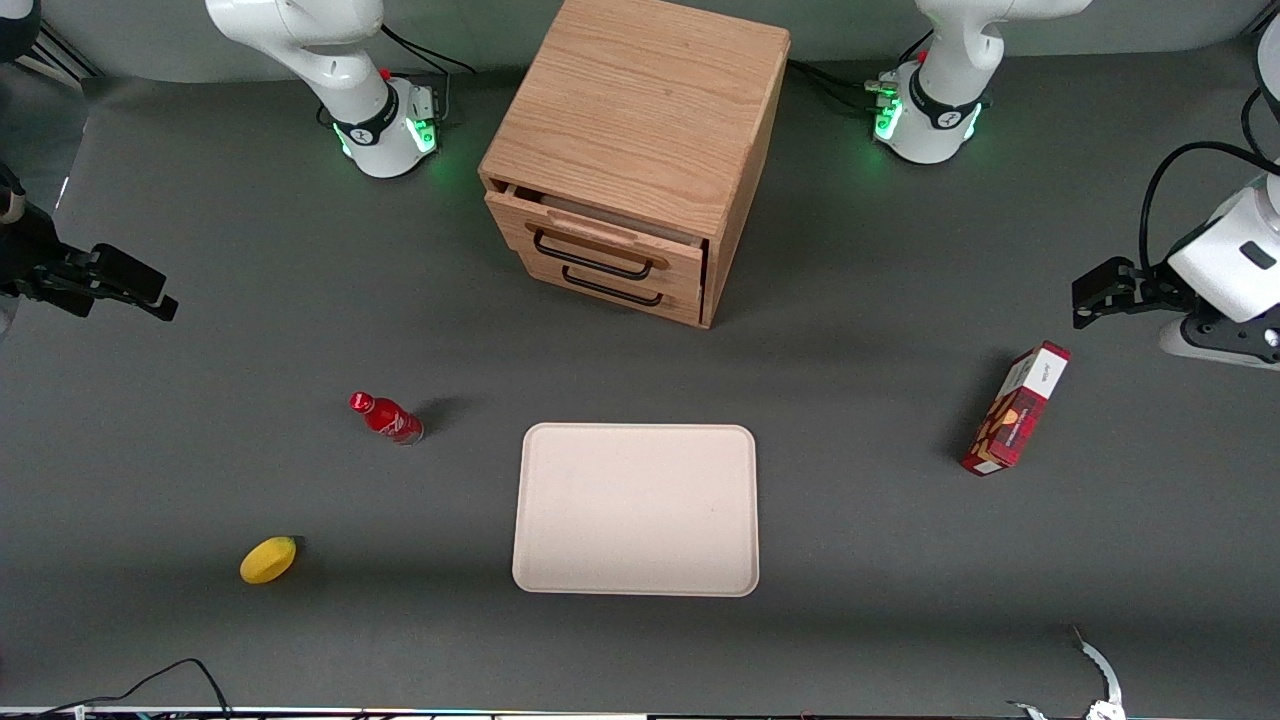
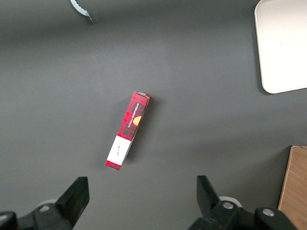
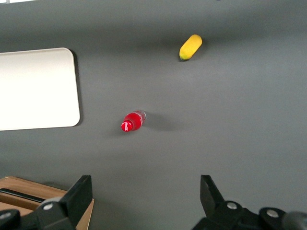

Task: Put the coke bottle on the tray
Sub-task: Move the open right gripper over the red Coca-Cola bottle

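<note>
A: Where's the hand [image 1: 150,295]?

B: At the working arm's end of the tabletop [image 1: 200,480], up in the air with nothing in it. The wrist view shows its two fingers [image 3: 76,196] spread wide, a broad gap between them.

A: And the bottle [image 1: 387,417]?

B: On the tabletop, well apart from the hand, nearer the front camera than the hand is and farther in toward the middle. In the wrist view it sits below the hand, roughly in line with the gap between the fingers. It looks upright in that view, red cap toward the camera; in the front view it appears tilted, so I cannot tell its exact pose. Nothing touches it.

A: The tray [image 1: 636,510]?

B: Flat on the tabletop, farther from the hand than the bottle is, toward the parked arm's end. There's a clear strip of tabletop between bottle and tray. Its surface is bare.

A: Anything else near the hand?

B: A lemon [image 1: 268,559] lies nearer the front camera than the bottle, also well away from the hand. A cabinet [image 1: 640,150] stands farther from the front camera than the tray; its upper drawer [image 1: 590,240] is pulled slightly out. A corner of the cabinet shows just beside one finger in the wrist view.

A: And toward the parked arm?

B: A red box [image 1: 1016,408] on the tabletop, farthest from the hand of all.
</note>
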